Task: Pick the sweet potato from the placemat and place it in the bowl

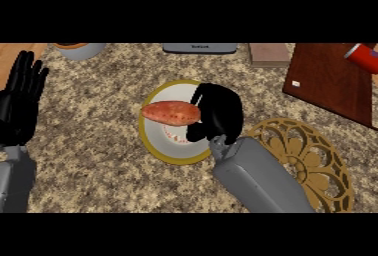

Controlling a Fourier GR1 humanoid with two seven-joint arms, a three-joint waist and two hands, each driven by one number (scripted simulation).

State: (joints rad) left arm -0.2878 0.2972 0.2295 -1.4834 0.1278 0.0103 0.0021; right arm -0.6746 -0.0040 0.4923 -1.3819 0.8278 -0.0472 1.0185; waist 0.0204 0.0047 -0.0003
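Look at your right hand (218, 112): it sits over the bowl (166, 145), a white dish with a yellow rim near the middle of the speckled surface (96, 165). Its fingers are curled round the right end of the sweet potato (171, 113), and the orange root hangs lengthwise across the upper part of the bowl, pointing toward the view's left. You can see from this angle that the sweet potato hangs above the bowl, its left end over the rim. Your right forearm (258, 180) comes in from the lower edge and crosses the left part of the placemat (317, 165), a round golden mat with a cut-out pattern lying just right of the bowl.

Your left hand (21, 102) shows at the left edge, fingers straight and upward, resting and touching nothing.

Along the far edge you see a grey pot (80, 50), a grey appliance (199, 48) and a brown block (269, 54). A dark wooden board (332, 82) lies at upper right, with a red can (362, 56) at its far corner.
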